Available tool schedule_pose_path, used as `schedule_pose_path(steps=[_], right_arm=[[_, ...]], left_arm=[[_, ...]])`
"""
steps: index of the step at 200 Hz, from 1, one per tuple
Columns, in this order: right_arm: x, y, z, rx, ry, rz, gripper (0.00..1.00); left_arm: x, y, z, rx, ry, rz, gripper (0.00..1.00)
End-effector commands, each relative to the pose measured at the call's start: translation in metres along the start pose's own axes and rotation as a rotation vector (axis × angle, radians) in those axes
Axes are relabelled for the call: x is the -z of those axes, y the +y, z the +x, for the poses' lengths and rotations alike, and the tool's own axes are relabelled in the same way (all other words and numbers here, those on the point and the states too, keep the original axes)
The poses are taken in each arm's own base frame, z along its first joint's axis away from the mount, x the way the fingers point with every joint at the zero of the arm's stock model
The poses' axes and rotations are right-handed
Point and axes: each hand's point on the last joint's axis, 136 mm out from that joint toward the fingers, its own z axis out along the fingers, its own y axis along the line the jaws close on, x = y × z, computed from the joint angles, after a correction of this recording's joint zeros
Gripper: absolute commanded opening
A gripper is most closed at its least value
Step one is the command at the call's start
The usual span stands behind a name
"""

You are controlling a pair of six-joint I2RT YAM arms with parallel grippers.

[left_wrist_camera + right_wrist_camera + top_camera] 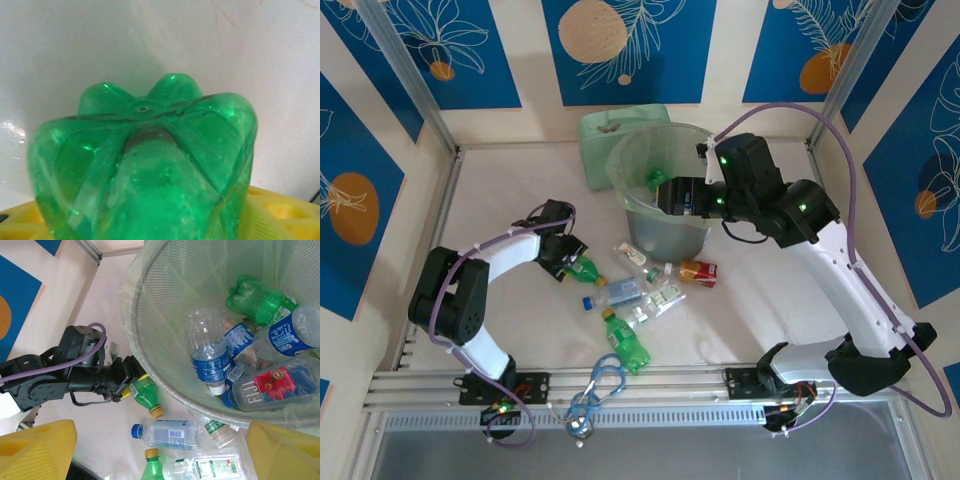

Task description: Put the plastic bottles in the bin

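The bin (665,190) stands at the back middle of the table and holds several bottles: blue-labelled ones (210,357), a green one (257,302) and a red-flowered one (272,385). My right gripper (682,196) hovers open over its near rim, yellow fingers (37,447) wide apart with nothing held. My left gripper (568,258) lies low on the table, closing around the base of a green bottle (586,268) with a yellow cap (145,394). That bottle's underside (145,165) is close up in the left wrist view. Loose bottles lie nearby: a clear blue-capped one (615,293), a green one (626,344) and a red-labelled one (698,272).
A flat mint-green box (620,135) sits behind the bin. Blue scissors-like loops (606,378) lie at the front edge by the rail. A clear flat bottle (660,298) and a crumpled clear one (635,257) lie just in front of the bin. Metal frame posts border the table.
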Motion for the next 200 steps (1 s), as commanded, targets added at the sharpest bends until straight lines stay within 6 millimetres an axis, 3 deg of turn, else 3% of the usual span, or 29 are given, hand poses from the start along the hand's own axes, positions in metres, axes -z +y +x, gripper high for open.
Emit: schedule_pose_path(steps=[1, 54, 87, 104, 138, 174, 200], right_arm=[[0.007, -0.003, -0.001, -0.017, -0.028, 0.006, 0.88], [0.017, 0.021, -0.001, -0.044, -0.047, -0.129, 0.88], [0.006, 0.048, 0.01, -0.035, 0.011, -0.231, 0.88], [-0.003, 0.061, 0.018, -0.002, 0.046, -0.241, 0.87], [-0.004, 0.07, 0.013, 0.025, 0.031, -0.224, 0.87], [0.005, 0.062, 0.001, 0.005, -0.044, -0.191, 0.86], [0.012, 0.044, -0.002, -0.037, -0.105, -0.123, 0.86]], left_arm=[[0.013, -0.007, -0.004, -0.018, -0.002, 0.029, 0.6], [0.04, -0.024, -0.015, -0.053, -0.06, 0.124, 0.56], [0.076, -0.039, -0.024, -0.081, -0.105, 0.212, 0.54], [0.109, -0.056, -0.03, -0.136, -0.154, 0.287, 0.53], [0.203, -0.101, -0.041, -0.276, -0.298, 0.462, 0.53], [0.294, -0.147, -0.04, -0.41, -0.385, 0.612, 0.54], [0.331, -0.19, -0.027, -0.51, -0.349, 0.721, 0.55]])
